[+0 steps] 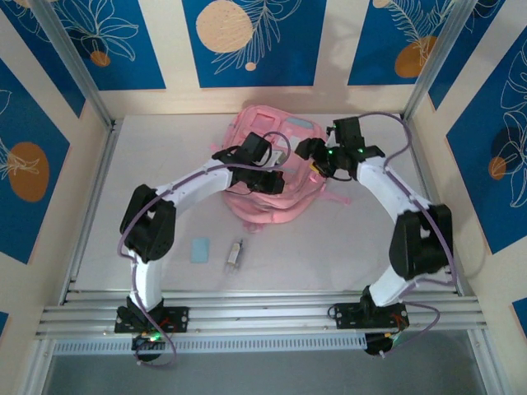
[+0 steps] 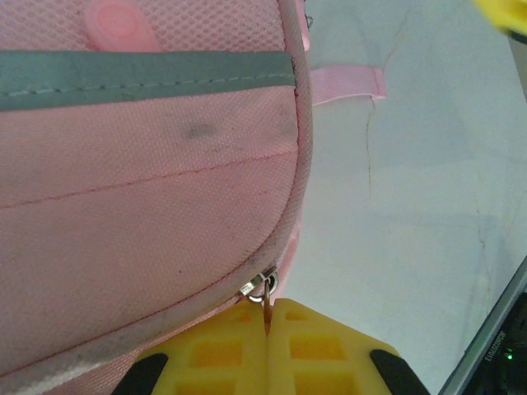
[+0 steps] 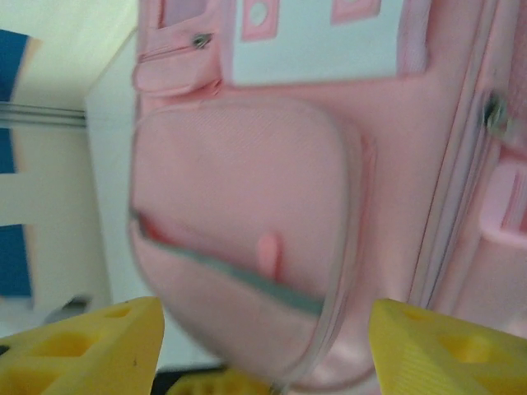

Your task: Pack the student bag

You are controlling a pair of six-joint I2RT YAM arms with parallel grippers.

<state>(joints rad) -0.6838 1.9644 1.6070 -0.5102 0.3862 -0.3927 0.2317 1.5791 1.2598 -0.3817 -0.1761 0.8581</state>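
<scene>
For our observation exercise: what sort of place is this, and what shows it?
Probably a robot lab test cell: two arms bolted to an aluminium rail at a white table, boxed in by blue patterned panels.

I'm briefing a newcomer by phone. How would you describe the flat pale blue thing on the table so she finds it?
Start at the pink student bag mid-table, then come toward the robot, beside the left arm. Two small things lie there: the pale blue rectangle is the left one, wide and flat, while its neighbour is a slim whitish stick.
</scene>
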